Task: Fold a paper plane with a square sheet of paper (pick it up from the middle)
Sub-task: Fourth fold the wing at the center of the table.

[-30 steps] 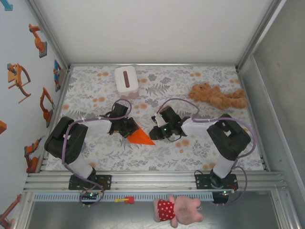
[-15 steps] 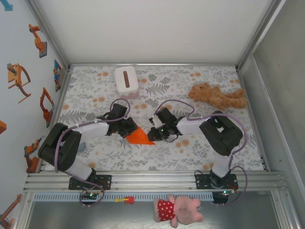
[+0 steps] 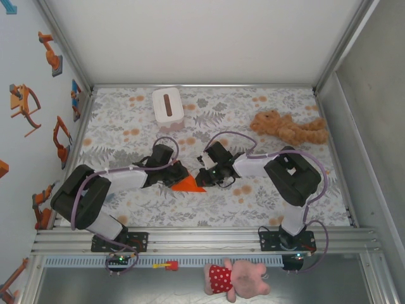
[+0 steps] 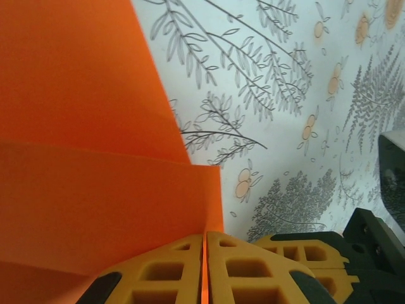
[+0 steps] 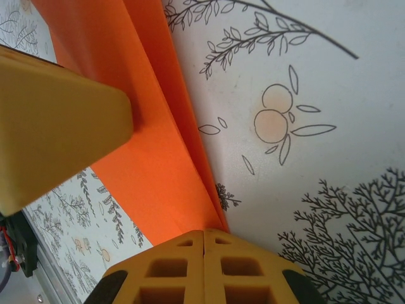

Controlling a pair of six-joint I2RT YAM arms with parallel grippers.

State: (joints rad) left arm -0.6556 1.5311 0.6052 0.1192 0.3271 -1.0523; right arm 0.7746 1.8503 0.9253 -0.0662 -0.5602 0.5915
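Note:
The square sheet of paper is bright orange and folded into a pointed wedge with creased layers, low over the floral cloth. My left gripper is shut on its left edge. In the left wrist view a sliver of orange paper runs between the yellow fingers of the left gripper. My right gripper is shut, and in the right wrist view the right gripper meets the narrow end of the paper with nothing between its fingers. A left finger lies on the paper.
A white tissue box stands at the back left. A tan plush toy lies at the back right. A pink plush toy sits below the rail in front. Metal frame walls border the cloth on both sides.
The left gripper has moved a little right and nearer with the paper, which now looks flatter and smaller. The right gripper has edged slightly lower, staying shut at the paper's tip.

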